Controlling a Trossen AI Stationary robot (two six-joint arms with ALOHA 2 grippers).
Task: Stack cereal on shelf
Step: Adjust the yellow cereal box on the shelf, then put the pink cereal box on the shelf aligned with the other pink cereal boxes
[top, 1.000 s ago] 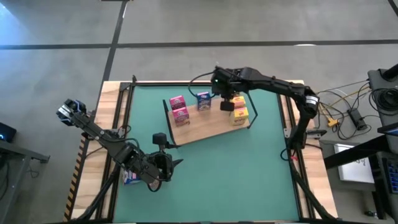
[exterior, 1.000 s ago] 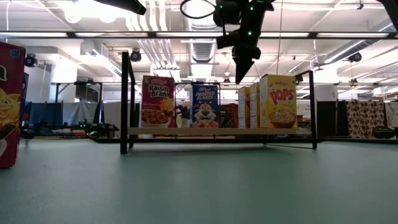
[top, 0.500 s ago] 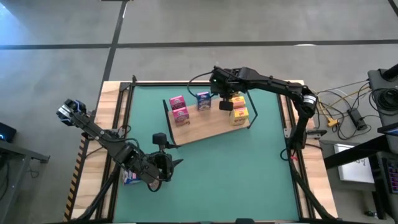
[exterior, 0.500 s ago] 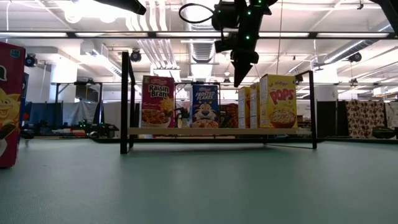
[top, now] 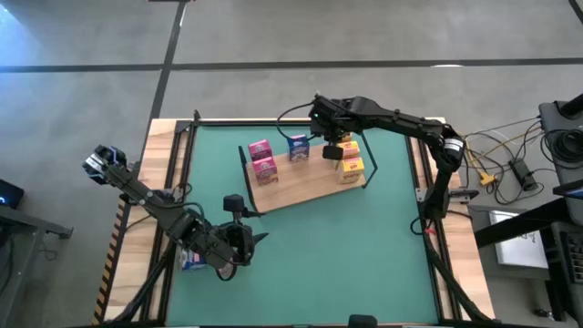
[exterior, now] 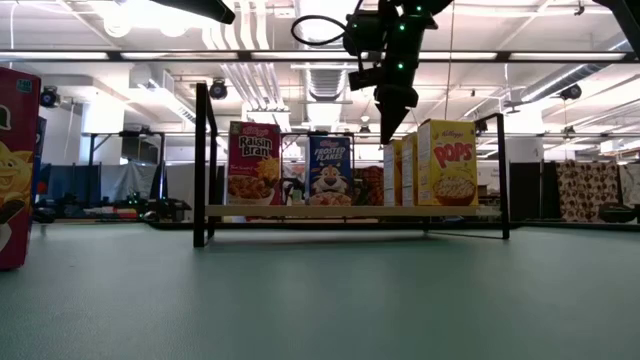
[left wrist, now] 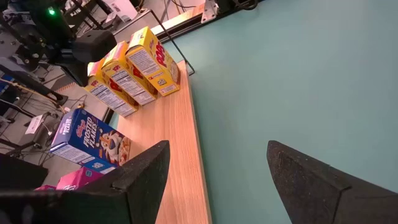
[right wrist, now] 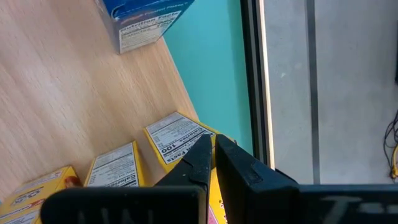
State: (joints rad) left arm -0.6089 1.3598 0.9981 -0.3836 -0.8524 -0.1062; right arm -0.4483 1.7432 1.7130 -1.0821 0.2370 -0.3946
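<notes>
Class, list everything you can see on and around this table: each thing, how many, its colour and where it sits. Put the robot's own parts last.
shelf: one, light-brown board with black wire ends, mid-mat.
yellow boxes: three, yellow, side by side at the shelf's right end.
blue box: one, blue, upright mid-shelf.
pink boxes: two, pink, at the shelf's left end.
loose blue box: at least one, blue, front-left table edge, partly hidden under the left arm.
near pink box: one, pink, off the shelf, close to the low camera.
mat: one, green, covering the table.
left gripper: open, empty, over the mat front-left.
right gripper: shut, empty, above the yellow boxes.
</notes>
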